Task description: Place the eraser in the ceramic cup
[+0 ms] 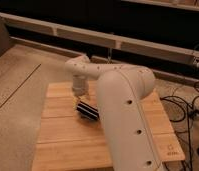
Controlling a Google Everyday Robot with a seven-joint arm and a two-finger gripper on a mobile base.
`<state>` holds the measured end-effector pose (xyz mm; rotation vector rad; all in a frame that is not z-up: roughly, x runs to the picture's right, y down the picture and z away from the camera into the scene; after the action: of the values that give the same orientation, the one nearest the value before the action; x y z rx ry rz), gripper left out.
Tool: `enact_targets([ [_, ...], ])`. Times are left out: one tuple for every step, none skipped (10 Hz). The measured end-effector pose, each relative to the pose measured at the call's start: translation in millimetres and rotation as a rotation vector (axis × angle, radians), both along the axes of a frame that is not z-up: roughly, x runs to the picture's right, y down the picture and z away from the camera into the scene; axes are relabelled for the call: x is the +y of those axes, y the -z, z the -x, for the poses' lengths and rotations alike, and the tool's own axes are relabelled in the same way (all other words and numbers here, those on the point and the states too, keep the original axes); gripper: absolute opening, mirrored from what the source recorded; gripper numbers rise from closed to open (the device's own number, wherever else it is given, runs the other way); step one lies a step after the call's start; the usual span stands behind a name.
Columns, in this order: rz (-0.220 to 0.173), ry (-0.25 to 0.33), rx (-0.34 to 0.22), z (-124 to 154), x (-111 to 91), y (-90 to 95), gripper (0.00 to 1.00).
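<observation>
Arm body (pixel 128 120) fills the near right and hides much of the worktop (pixel 58 135). Eraser (pixel 88 112) lies mid-worktop. End effector (pixel 80 96) is right over its far-left end; can't tell if it's clenched or released. Reads as the pickup step. Ceramic cup not visible. Next: get a firm grasp, then locate the cup.

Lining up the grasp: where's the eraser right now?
In the camera view, the eraser lies near the middle of the wooden table, just below the gripper and beside the white arm.
</observation>
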<state>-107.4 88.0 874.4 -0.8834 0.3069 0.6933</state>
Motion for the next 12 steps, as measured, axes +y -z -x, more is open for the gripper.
enact_targets([
  [0.001,0.004,-0.008,3.3,-0.1,-1.9,0.65],
  [0.009,0.009,-0.015,6.8,2.4,-3.0,0.65],
  [0.021,0.012,-0.021,9.4,6.6,-3.4,0.65],
  [0.032,0.011,-0.023,10.9,10.6,-4.0,0.65],
  [0.041,0.011,-0.024,12.1,13.4,-4.8,0.65],
  [0.045,0.011,-0.024,12.5,14.6,-5.6,0.65],
  [0.047,0.010,-0.022,11.9,14.4,-6.3,0.65],
  [0.051,0.010,-0.019,10.7,14.9,-6.7,0.65],
  [0.057,0.010,-0.017,10.4,17.1,-7.2,0.65],
  [0.064,0.009,-0.016,10.2,19.9,-7.5,0.65],
  [0.071,0.007,-0.013,10.2,22.6,-8.0,0.65],
  [0.077,0.005,-0.013,10.9,25.3,-8.6,0.65],
])
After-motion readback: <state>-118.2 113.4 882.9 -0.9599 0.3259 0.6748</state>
